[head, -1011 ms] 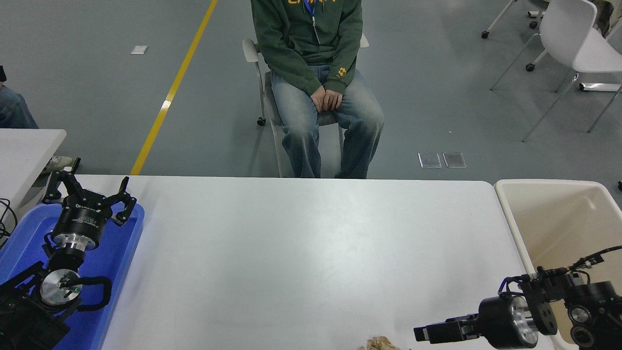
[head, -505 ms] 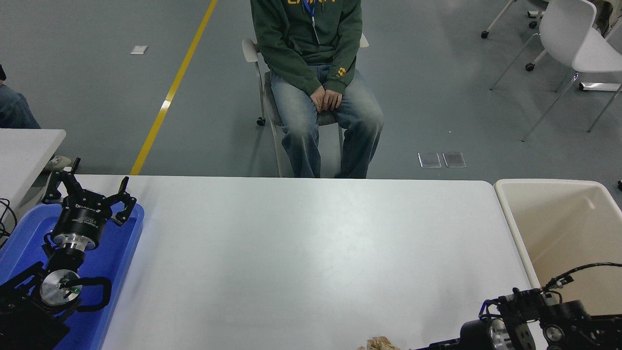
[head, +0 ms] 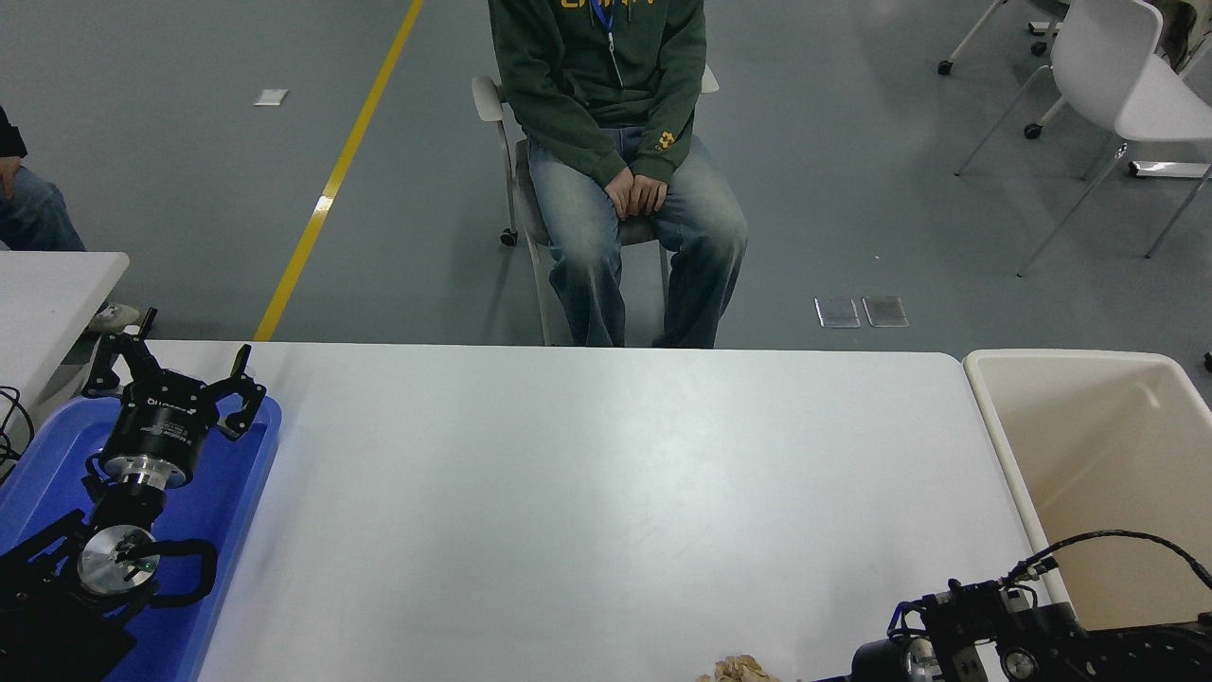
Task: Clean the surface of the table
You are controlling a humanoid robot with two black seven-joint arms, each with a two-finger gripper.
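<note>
The table surface (head: 587, 474) is a wide white top filling the middle of the head view. A crumpled brownish paper wad (head: 743, 671) lies at its near edge, cut off by the bottom of the picture. My right arm (head: 994, 644) comes in low at the bottom right, its wrist just right of the wad. Its fingers are below the picture's edge. My left gripper (head: 180, 365) is parked open over the blue tray at the lower left, holding nothing.
A blue tray (head: 237, 493) lies on the table's left end under my left arm. A beige bin (head: 1089, 436) stands against the table's right end. A person sits on a chair beyond the far edge, hands in lap. A smaller white table (head: 47, 284) is at far left.
My right arm has dropped lower and towards the near edge, taking its gripper out of the picture's bottom. The left arm and the paper wad have not moved.
</note>
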